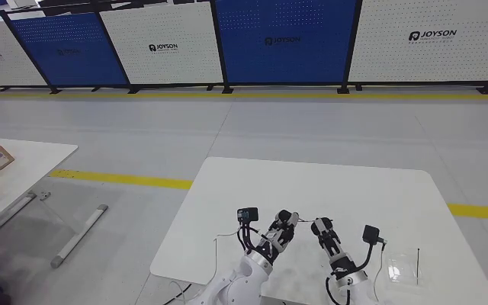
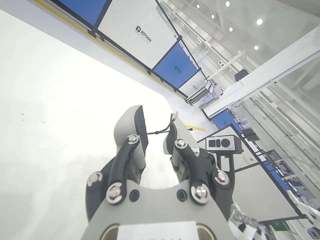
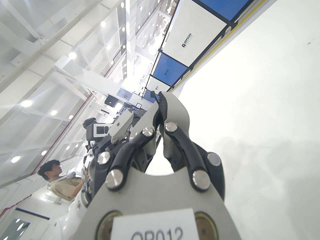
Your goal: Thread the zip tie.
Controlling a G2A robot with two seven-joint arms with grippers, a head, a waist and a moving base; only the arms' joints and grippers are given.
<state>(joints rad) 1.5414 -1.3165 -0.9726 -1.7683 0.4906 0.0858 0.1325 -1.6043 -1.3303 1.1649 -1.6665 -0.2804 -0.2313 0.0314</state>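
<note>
Black-padded left pincer (image 2: 156, 113) stands released, the zip tie (image 2: 160, 131) crossing its gap above the bench (image 1: 343, 183). The right pincer (image 3: 160, 101) is clenched on the tie. I judge we're mid-threading: next I must close the left pincer on the tie and let go with the right. A clear bag (image 1: 400, 268) and 1 spare tie (image 1: 418, 265) lie well right, out of my way.

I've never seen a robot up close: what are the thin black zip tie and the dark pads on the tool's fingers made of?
The zip tie looks like matte black plastic, probably nylon: thin, bending in a curve. The finger pads look like matte black rubber, judging by their fine ribbed texture.
</note>
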